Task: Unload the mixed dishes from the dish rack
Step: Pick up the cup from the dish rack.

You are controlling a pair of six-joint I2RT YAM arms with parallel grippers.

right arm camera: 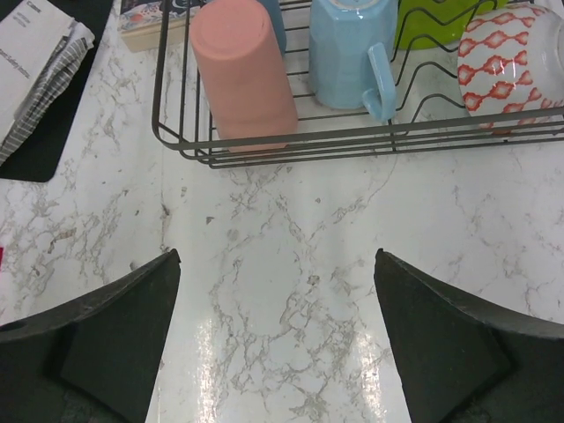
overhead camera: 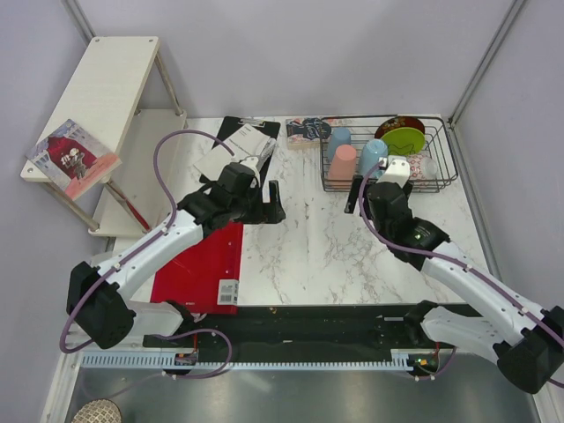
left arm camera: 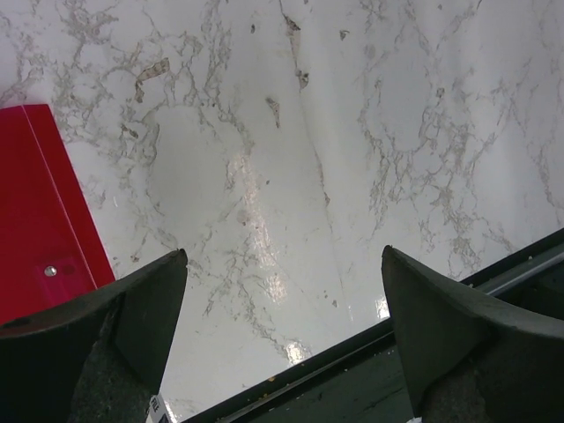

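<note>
While parked at the far right corner of the surface (overhead camera: 326,238), holds all of it: dish rack (overhead camera: 441,182) with pink cup (right arm camera: 242,70) and light blue handled mug (right arm camera: 348,53) upside down, grey-blue cup (overhead camera: 338,137) behind, lime-green plate (right arm camera: 432,22) and dark red floral plate (overhead camera: 401,123) on edge, red-patterned bowl (right arm camera: 507,66) at right end. Right claw (right arm camera: 275,264) spread wide, empty, just in front of rack. Left claw (left arm camera: 284,256) spread, empty, over marble beside red board (left arm camera: 35,203).

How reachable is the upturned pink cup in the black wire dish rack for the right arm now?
Likely yes: the open right gripper faces the upturned pink cup at the black wire dish rack's front corner; only marble tabletop and low wires between.
</note>
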